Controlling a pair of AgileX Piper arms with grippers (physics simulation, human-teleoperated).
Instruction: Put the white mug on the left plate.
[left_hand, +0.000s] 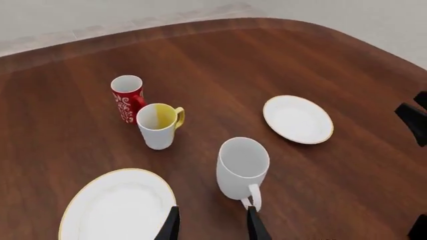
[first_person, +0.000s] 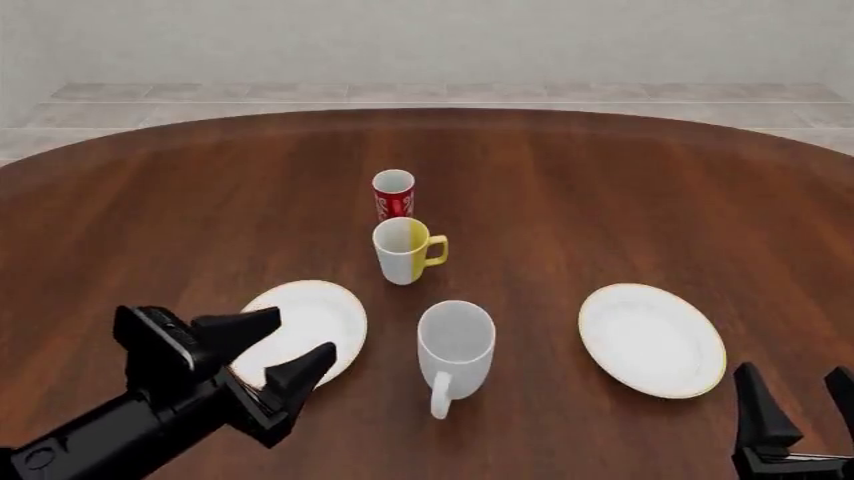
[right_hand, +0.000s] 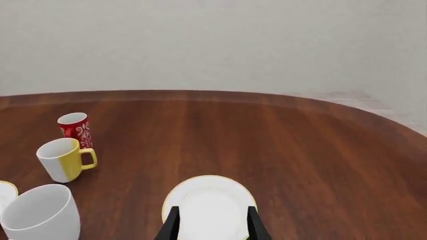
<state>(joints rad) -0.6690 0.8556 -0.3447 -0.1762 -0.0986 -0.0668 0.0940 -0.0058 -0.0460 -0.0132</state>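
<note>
Your white mug (first_person: 455, 346) stands upright on the brown table (first_person: 601, 190), near the front edge and about midway between the two plates, its loop handle turned toward your side. It is not on either plate. The left plate (first_person: 310, 325) lies just to the mug's left, flat on the table, with a sliver of wood showing between them. The right plate (first_person: 651, 338) sits farther off on the mug's right.

Behind the mug, toward the far side, you have the small white mug with yellow inside (first_person: 404, 250), and just beyond it the red-and-white cup (first_person: 392, 194); those two stand close together, though whether they touch is hard to say from here.

Your left pincer (first_person: 292, 348) hovers over the near-left part of the left plate with its fingers spread wide and nothing between them. Your right pincer (first_person: 798, 395) is at the near-right corner, beside the right plate's near edge; its fingers stand apart and hold nothing. From its wrist camera the right plate lies just past the fingertips.
</note>
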